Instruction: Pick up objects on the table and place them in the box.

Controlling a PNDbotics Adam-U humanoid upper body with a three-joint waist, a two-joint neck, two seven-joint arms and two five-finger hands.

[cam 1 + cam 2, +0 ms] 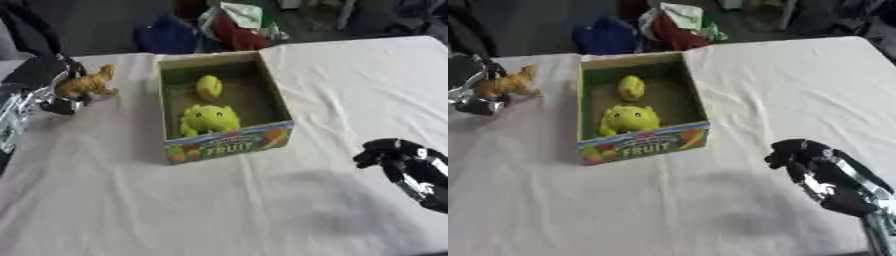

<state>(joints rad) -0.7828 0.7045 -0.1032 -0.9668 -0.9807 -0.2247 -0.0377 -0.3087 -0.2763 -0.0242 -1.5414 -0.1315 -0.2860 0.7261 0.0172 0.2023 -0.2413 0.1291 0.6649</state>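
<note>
The left robot hand (54, 82) grips a small orange toy animal (87, 83) just left of the open cardboard fruit box (229, 145), while the right robot hand (802, 155) hovers curled, empty.

Matt cardboard box (226, 144), wrinkled cloth tablecloth (332, 90).

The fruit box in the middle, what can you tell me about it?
The box is open-topped cardboard, upright on the white tablecloth. Its front wall carries colourful fruit pictures and the word FRUIT; the inside looks green and brown. A yellow-green frog toy and a small yellow round thing lie inside. Neither hand touches it.
</note>
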